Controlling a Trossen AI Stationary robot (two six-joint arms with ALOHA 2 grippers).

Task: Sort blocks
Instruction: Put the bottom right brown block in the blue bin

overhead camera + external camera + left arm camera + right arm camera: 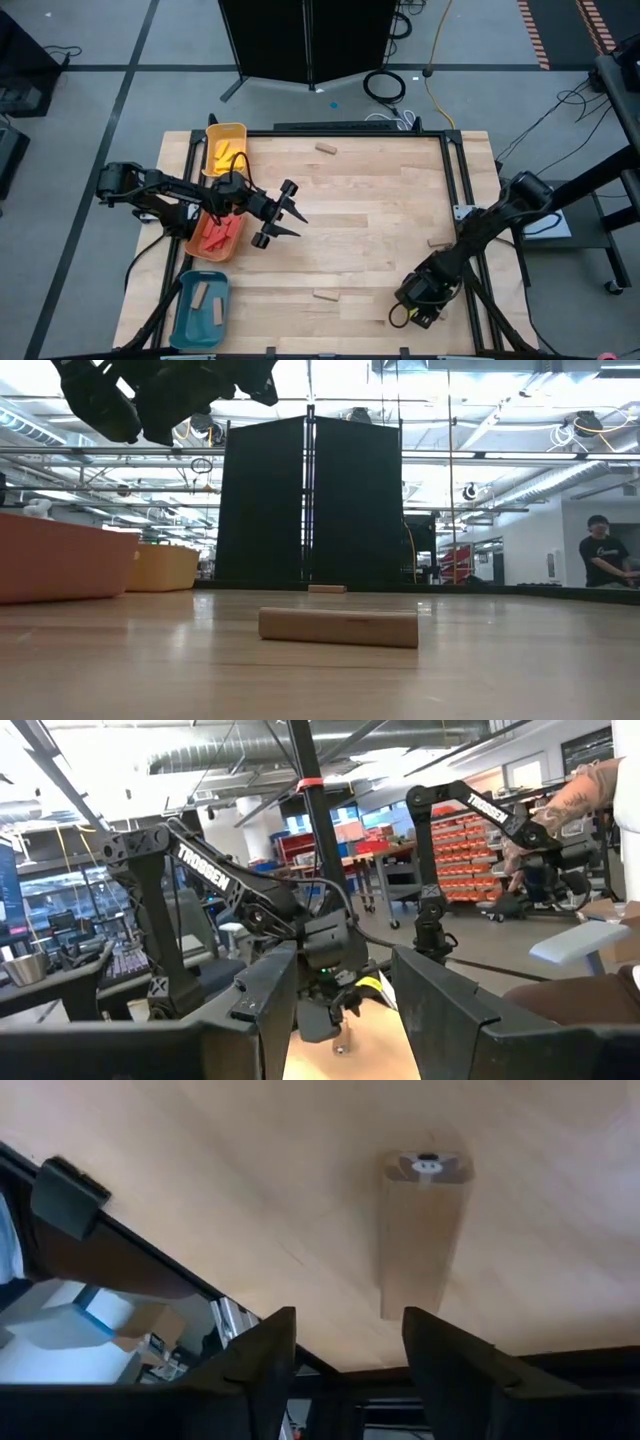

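Three tan blocks lie flat on the table: one near the far edge (pixel 325 148), one at the right (pixel 436 242), one near the near edge (pixel 323 295), which is close up in the low view (pixel 338 627). Yellow blocks (pixel 225 153) lie in the yellow tray, red blocks (pixel 218 236) in the orange tray, tan blocks (pixel 207 303) in the teal tray. My left gripper (pixel 293 224) hangs open and empty above the table, just right of the orange tray. My right gripper (pixel 345 1350) is open low over the table's near right part (pixel 420 298), with a tan block (pixel 420 1230) ahead of its fingers, untouched.
The yellow tray (pixel 240 130), orange tray (pixel 192 245) and teal tray (pixel 185 330) stand in a row along the table's left side. A black frame rail (pixel 455 180) runs along the right edge. A person (pixel 605 555) stands far behind the table.
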